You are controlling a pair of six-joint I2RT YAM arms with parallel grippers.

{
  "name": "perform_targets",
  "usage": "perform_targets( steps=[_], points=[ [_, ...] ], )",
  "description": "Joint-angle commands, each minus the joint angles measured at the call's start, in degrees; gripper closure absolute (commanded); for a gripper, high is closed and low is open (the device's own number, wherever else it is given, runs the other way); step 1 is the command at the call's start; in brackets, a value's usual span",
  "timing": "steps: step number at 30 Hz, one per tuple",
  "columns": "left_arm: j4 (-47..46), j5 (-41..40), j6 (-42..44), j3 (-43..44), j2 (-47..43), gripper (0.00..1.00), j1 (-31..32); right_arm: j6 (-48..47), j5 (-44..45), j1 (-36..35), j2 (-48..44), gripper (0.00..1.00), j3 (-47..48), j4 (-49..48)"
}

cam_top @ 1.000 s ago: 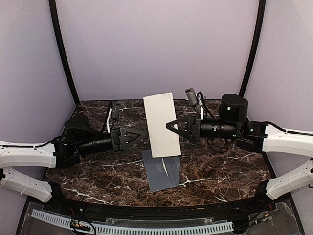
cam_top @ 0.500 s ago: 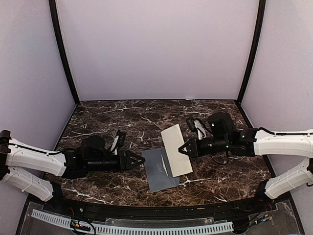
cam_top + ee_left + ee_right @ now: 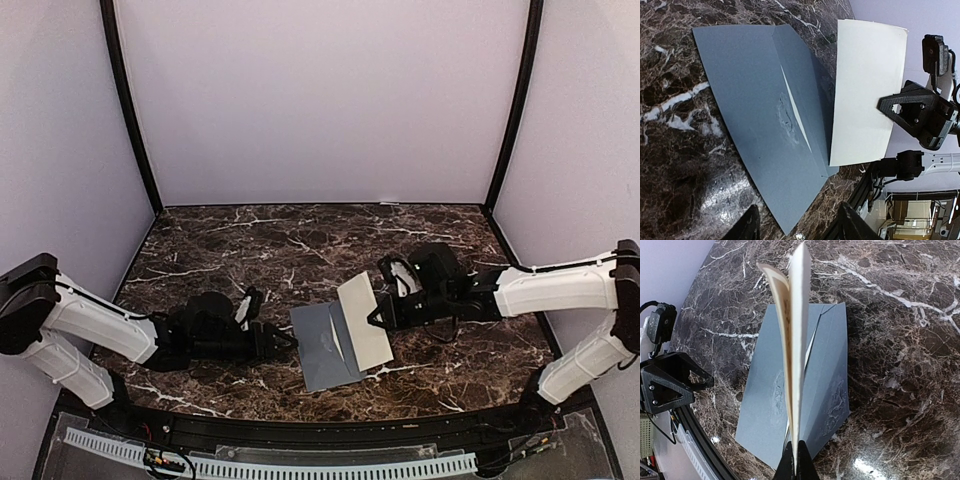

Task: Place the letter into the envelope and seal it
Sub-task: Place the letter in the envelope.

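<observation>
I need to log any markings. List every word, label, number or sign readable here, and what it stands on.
None can be read.
the letter: blank cream face.
the envelope: plain grey, only a scuff mark.
background clutter, left wrist view: too blurred.

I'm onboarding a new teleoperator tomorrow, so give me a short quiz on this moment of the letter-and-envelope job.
1. True or false: the letter is already inside the envelope.
2. Which arm is clamped on the letter? A. left B. right C. neither
3. Fill in: the left end effector has its jaws ____ at the envelope's left edge.
Key: 1 false; 2 B, the right end effector; 3 open.
</observation>
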State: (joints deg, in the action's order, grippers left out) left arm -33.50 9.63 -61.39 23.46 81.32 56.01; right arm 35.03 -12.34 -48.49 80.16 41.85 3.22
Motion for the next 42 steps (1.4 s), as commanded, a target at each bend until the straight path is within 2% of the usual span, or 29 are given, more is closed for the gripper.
perform_targets(
  steps=[1, 19, 42],
  points=[
    [-4.7, 1.1, -1.4, -1.3, 2.4, 0.5, -0.4, 1.1, 0.4, 0.8, 1.6, 1.0, -1.3, -3.0],
    [-14.7, 4.7, -3.3, -0.5, 14.4, 0.63, -0.6, 2.8, 2.1, 1.2, 6.2, 1.0, -1.6, -3.5],
    [-17.1, 8.5, -3.5, 1.9, 19.0, 0.71, -0.6, 5.6, 0.6, 1.2, 10.3, 1.0, -1.8, -5.0]
  ],
)
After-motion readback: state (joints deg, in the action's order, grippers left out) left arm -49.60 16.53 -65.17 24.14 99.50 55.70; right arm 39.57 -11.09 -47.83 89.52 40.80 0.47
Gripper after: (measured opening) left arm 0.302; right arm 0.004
